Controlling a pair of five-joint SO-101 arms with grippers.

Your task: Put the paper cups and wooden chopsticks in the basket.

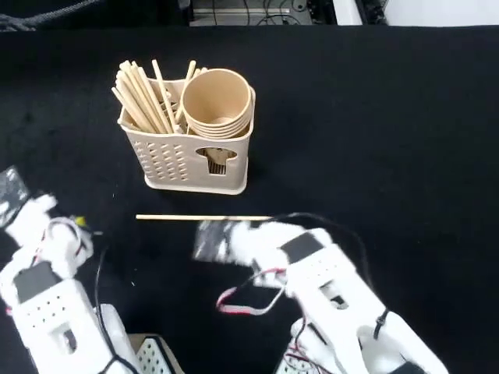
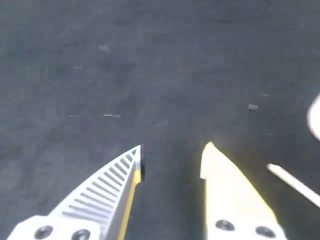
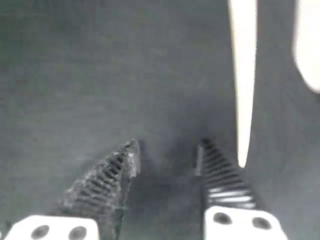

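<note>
Since the tan paper cups and a bundle of wooden chopsticks already stand in the beige perforated basket, we judge one loose chopstick is left on the black table, beside our open right gripper, the left gripper open too.

Black cloth covers table and takes up most of high view; matte, faint lint specks. Top centre of frame: dark cables on grey strip. Upper right corner: white surface. Light even, soft.
</note>
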